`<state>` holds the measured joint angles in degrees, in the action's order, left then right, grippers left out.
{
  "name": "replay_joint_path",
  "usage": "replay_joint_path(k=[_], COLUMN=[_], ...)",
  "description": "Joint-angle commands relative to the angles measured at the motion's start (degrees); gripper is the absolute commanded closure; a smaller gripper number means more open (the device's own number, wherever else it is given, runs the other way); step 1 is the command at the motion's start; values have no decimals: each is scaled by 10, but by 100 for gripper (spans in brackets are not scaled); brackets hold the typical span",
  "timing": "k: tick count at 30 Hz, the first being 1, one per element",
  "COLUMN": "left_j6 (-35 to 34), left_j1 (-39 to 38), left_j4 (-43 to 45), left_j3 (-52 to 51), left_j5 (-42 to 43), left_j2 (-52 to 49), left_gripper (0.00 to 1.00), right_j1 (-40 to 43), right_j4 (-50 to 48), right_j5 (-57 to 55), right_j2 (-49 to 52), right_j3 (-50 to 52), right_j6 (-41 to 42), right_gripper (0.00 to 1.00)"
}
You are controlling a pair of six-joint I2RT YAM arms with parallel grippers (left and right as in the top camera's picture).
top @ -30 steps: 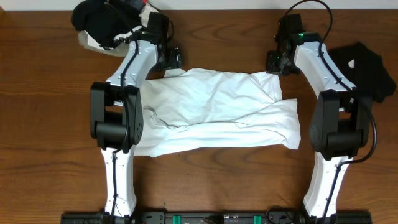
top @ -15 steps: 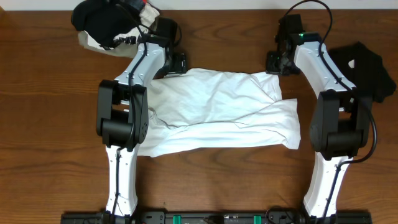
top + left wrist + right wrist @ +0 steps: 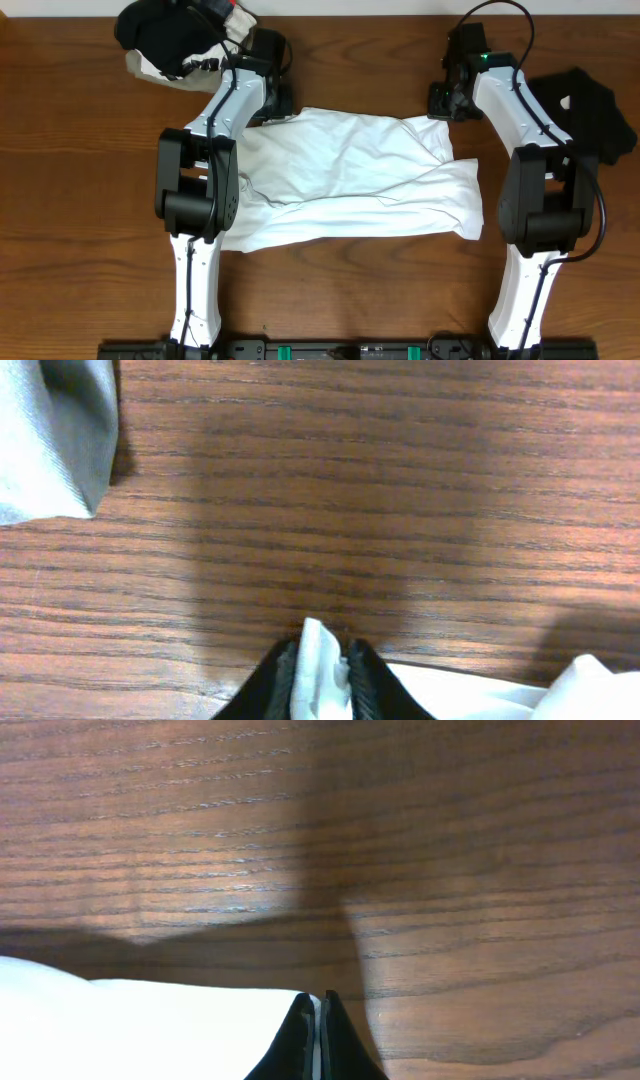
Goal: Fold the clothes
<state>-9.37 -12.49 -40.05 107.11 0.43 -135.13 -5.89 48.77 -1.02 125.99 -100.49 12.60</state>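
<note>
The folding looks to be at an early stage. The white T-shirt [image 3: 350, 180] lies across the middle of the desk [image 3: 60, 200], between the two arms, spread wide but rumpled, with diagonal creases and a loose lower edge; no neat fold shows in it yet. The left tool [image 3: 283, 102] sits at the shirt's far left corner, and the left wrist view shows its fingers nearly together with a small upright fold of white cloth pinched between them [image 3: 322, 652]. The right tool [image 3: 441, 102] sits at the far right corner; in the right wrist view its fingers are all but touching, with only a thin sliver of the shirt's edge caught between them [image 3: 318, 1008]. So both far corners appear to be gripped, which I judge to be the set-up for a first fold or for pulling the shirt flat. None of that is done. Other clothes wait as well: a heap of dark and light garments [image 3: 170, 40] at the far left of the desk and a black garment [image 3: 590, 105] beside the right arm, both unfolded as far as can be seen.
</note>
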Motion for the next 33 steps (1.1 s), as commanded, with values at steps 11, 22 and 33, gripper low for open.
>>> replay_joint_path(k=[11,22,33], left_j6=[1,1,-14], left_j1=[4,4,27], left_j4=[-11,-34,-61], left_j3=[1,1,1], left_j5=[-37,-37,-56], left_j2=[47,113,151], left_gripper=[94,94,94], right_j1=[3,4,25], right_j4=[8,19,26], right_j5=[-3,-3,-10], right_j2=[2,2,-66], right_j3=[-10,-10,-10], right_j6=[7,7,7], right_gripper=[99,99,99])
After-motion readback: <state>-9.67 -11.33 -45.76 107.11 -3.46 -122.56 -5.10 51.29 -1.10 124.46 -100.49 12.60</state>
